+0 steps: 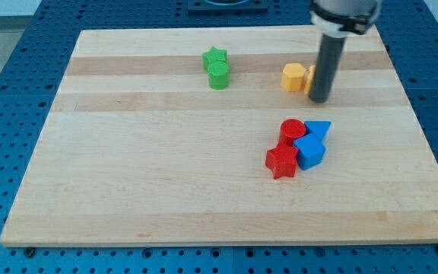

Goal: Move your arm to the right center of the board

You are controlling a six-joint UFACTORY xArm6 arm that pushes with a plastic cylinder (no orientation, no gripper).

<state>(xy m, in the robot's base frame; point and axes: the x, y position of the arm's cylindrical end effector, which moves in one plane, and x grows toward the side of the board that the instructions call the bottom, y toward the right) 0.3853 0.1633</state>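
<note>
My tip (319,100) rests on the wooden board (166,183) in its upper right part. It stands right next to a yellow block (294,78) and partly hides a second yellow block (309,80) behind the rod. Below the tip lies a cluster: a red cylinder (291,131), a blue triangle (318,129), a blue cube (309,151) and a red star (281,161). A green star (214,57) and a green cylinder (218,75) sit together at the top centre, to the tip's left.
The board lies on a blue perforated table (21,61). The arm's dark body (344,15) hangs over the board's top right edge.
</note>
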